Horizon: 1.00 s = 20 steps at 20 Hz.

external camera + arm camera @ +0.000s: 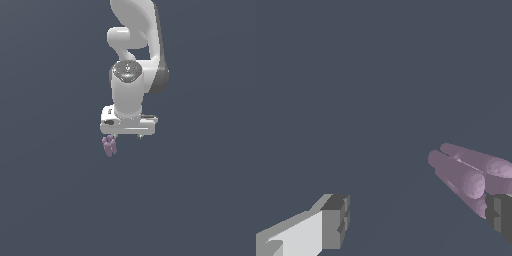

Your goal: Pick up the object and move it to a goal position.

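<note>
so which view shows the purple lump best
The wrist view: the purple lump sits at the lower right edge of the frame, its rounded lobes distinct beside one dark fingertip. The exterior view shows it only as a tiny blob under the pincer.

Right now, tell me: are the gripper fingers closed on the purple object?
No: the fingers stand wide apart, with the purple object beside just one.

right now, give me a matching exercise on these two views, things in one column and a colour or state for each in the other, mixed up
Things:
1. object
2. arm
3. fingers
4. backdrop

Colour or state:
A. grey-tipped, far apart
B. dark blue-grey
C. pale purple
D. mostly white, reaching down from the top of the exterior view

Pairs: 1-C, 2-D, 3-A, 4-B
</note>
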### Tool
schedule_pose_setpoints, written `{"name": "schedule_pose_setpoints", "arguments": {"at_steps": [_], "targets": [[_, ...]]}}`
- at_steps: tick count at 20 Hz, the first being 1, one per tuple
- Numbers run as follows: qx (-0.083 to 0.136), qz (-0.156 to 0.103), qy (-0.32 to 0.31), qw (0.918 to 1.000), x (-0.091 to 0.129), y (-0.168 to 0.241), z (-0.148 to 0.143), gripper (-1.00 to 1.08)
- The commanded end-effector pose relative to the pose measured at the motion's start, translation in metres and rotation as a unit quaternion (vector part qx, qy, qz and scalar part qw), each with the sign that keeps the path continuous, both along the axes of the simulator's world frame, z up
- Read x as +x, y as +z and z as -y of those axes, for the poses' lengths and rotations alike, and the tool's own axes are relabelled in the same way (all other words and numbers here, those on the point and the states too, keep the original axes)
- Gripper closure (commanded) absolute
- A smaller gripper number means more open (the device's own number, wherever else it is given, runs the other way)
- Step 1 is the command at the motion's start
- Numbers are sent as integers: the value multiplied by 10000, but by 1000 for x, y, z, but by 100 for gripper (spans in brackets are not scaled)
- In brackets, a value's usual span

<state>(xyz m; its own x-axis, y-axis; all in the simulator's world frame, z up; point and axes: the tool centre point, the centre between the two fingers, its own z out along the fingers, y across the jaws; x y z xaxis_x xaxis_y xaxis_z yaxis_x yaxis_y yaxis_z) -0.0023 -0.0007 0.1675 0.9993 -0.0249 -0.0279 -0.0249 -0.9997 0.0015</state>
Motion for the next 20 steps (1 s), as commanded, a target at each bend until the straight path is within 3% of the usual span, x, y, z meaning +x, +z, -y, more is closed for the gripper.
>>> {"name": "schedule_pose_setpoints", "arguments": {"at_steps": [1,12,20], "targets": [[0,0,0,10000,0,0,0,-92],[-13,185,-36,9998,10,20,19,-92],[-12,176,50,9998,9,18,20,-92]]}}
